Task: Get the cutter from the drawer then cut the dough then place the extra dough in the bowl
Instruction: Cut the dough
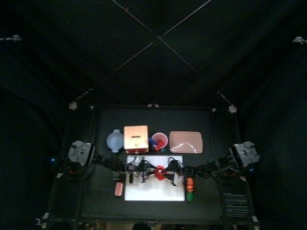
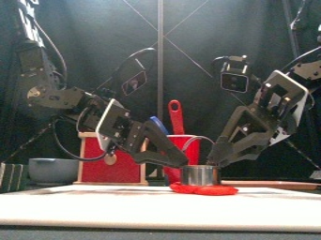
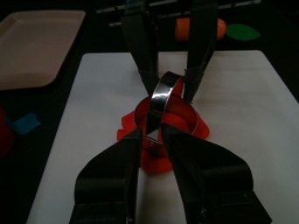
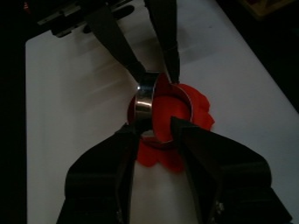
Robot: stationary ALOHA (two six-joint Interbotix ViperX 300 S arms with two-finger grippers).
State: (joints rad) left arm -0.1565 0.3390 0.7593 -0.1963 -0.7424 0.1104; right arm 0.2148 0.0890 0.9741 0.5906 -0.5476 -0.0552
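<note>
Bench (image 1: 102,121) inspected from the open front.

- One white cutting board (image 3: 239,140) lies at the front middle.
- One flat piece of red dough (image 2: 207,189) lies on the board.
- One round metal cutter (image 2: 198,174) stands on the dough.
- Two hands, both at the cutter. The left hand (image 3: 159,129) has its jaws drawn close, pinching the cutter's rim on one side. The right hand (image 4: 156,129) pinches the opposite side in the same way.
- Back row, left to right:
  - one blue-grey bowl (image 2: 53,170)
  - one wooden box (image 1: 135,137) with a red front
  - one red cup (image 2: 189,148) holding two knives, one red knife (image 2: 175,112) and one blue knife (image 2: 157,123)
  - one pink tray (image 1: 186,141)
- One toy carrot lies off the board's right end, orange with a green top (image 3: 243,32)
</note>
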